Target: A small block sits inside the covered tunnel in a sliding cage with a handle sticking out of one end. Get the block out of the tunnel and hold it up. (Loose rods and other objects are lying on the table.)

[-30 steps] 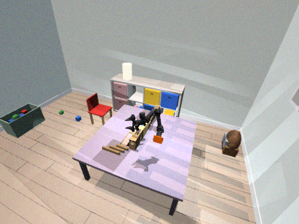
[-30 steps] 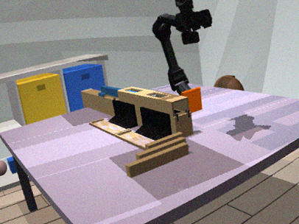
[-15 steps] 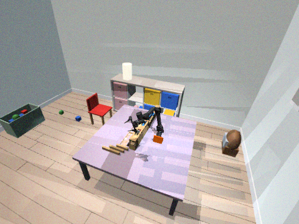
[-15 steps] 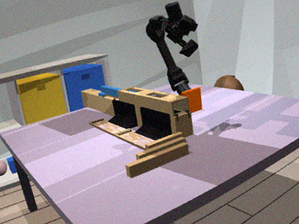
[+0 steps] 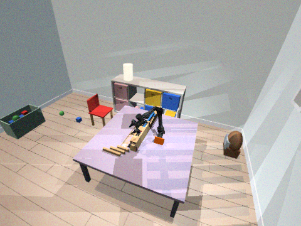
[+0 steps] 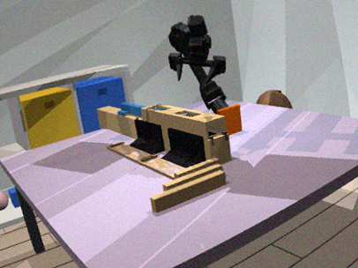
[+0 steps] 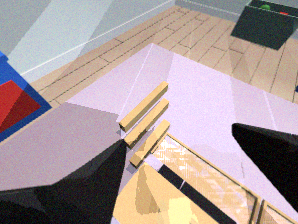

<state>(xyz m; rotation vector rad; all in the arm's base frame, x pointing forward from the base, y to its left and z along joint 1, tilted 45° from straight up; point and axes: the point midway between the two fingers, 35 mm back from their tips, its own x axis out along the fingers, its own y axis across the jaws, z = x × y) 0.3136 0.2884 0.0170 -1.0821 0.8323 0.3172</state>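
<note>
Open end effector above the long pale-wood tunnel, blue bar to its left in the exterior view
The black end effector (image 5: pixel 133 126) (image 6: pixel 194 75) (image 7: pixel 179 135) stands wide open, nothing between its fingers; from it the pale-wood covered tunnel (image 5: pixel 141 135) (image 6: pixel 221 150) (image 7: pixel 131 196) lies below, its long axis running far left to near right in that view. The blue bar (image 5: pixel 151 118) (image 6: pixel 133 109), probably the cage's handle, lies along that axis towards the far end, so the reach should go that way; the small block is hidden, presumably inside

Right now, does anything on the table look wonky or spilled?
Nothing looks spilled or broken. The three sticks lie loose by the end of the wooden tunnel, a bit messy, but the task expects loose rods.
</note>
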